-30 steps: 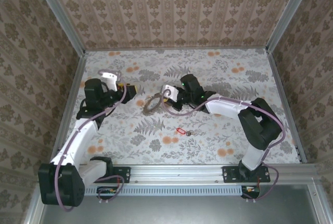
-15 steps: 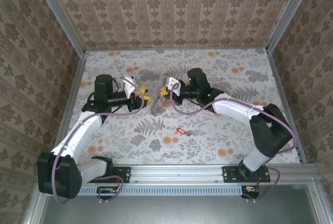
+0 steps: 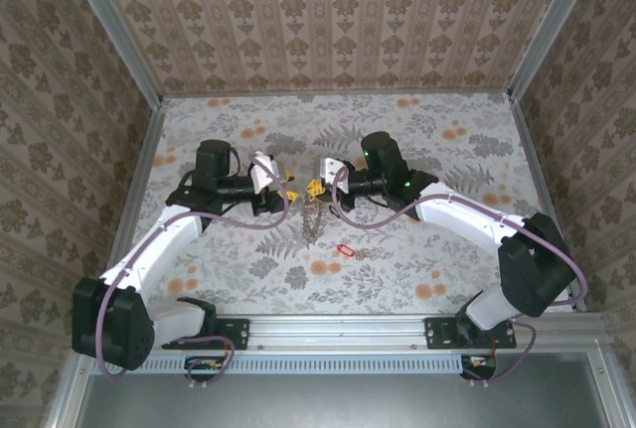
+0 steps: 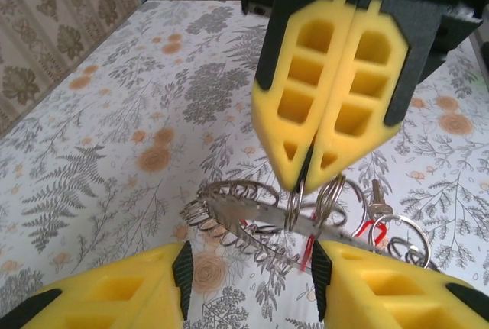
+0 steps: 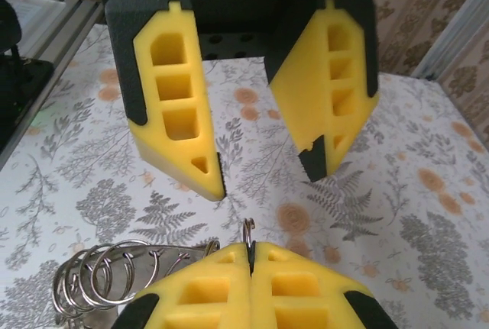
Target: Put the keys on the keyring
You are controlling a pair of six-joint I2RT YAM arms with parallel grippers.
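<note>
Keyring (image 4: 229,211): hangs over the table (image 3: 447,150) between your two claws, one thin loop pinched in the clenched right gripper (image 4: 304,180); keys (image 3: 345,248) lie loose on the table close by. Left gripper (image 5: 256,115): released, jaws apart, empty, facing the ring. Hazard, as judged: nudge the dangling ring and it may swing or slip that narrow pinch.

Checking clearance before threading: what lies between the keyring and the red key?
Only bare table separates the keyring and the red key, clearest in the top view.
</note>
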